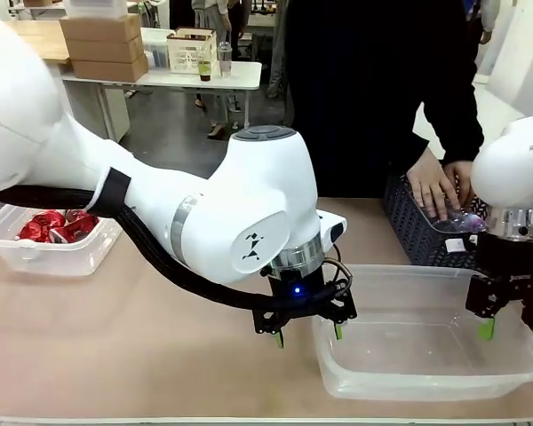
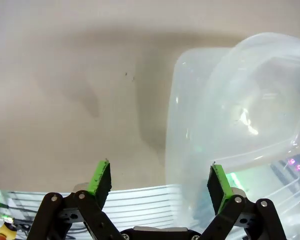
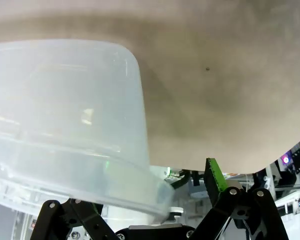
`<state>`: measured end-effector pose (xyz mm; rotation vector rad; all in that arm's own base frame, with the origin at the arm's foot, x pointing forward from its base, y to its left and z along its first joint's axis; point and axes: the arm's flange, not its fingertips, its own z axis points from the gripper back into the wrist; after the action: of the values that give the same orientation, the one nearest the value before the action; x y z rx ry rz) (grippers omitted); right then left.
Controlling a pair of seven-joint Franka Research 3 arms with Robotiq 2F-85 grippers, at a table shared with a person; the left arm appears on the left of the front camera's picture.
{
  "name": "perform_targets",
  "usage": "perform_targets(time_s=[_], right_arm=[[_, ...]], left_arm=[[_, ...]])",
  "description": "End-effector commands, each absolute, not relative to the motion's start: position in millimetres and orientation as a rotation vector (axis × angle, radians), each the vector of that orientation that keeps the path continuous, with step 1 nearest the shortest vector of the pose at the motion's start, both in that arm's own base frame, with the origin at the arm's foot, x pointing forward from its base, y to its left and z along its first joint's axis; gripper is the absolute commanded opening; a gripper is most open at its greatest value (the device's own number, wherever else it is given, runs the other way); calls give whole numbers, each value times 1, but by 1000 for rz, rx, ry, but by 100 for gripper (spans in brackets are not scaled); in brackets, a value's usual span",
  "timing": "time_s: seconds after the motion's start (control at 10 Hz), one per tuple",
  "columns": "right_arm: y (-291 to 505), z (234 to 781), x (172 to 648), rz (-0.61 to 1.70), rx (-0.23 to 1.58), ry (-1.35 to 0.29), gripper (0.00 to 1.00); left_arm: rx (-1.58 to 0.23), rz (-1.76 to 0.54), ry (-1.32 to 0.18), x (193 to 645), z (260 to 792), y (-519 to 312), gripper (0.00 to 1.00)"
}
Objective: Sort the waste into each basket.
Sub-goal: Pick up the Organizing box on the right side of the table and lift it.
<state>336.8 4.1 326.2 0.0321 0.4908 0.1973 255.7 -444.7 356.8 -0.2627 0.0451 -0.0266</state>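
Note:
A see-through tub (image 1: 426, 373) stands at the front right of the table with nothing in it. My left gripper (image 1: 308, 335) hangs over its left rim, jaws apart, one finger on each side of the wall. In the left wrist view the tub (image 2: 240, 115) wall runs between the gripper's (image 2: 160, 180) green pads without touching the left pad. My right gripper (image 1: 508, 321) straddles the right rim, open; in its wrist view the tub (image 3: 65, 100) hides one finger. A second tub (image 1: 35, 257) at far left holds red cans (image 1: 53, 226). A clear bottle (image 1: 462, 222) lies in the dark basket.
A dark lattice basket (image 1: 409, 222) stands behind the right tub at the far edge. A person in black leans over it with both hands (image 1: 440, 188) inside. Bare tabletop (image 1: 160, 346) stretches between the two tubs.

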Motion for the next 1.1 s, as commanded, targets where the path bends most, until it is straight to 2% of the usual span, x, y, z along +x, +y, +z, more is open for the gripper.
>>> perform_targets(time_s=[0.0,0.1,0.2,0.3,0.4,0.5,0.6,0.7,0.8,1.0], right_arm=[[-13,315,272,215,58,432,100],[-15,321,272,198,70,431,50],[-17,327,273,178,77,409,48],[-18,332,274,167,96,386,0],[-19,334,274,156,116,371,0],[-18,335,274,145,107,371,0],[-17,335,274,132,109,371,21],[-15,333,276,97,100,373,11],[-14,333,277,95,102,373,0],[-11,334,279,78,112,363,0]], left_arm=[[-245,-11,2,259,356,-452,42],[-243,-9,8,259,355,-451,43],[-236,-8,18,259,353,-451,0],[-233,-11,21,259,352,-450,0],[-233,-12,20,259,352,-450,0],[-235,-17,22,259,351,-450,16],[-233,-20,22,258,351,-449,6],[-236,-21,23,257,350,-449,0],[-250,-27,39,255,350,-448,0],[-254,-37,38,251,351,-446,0]])
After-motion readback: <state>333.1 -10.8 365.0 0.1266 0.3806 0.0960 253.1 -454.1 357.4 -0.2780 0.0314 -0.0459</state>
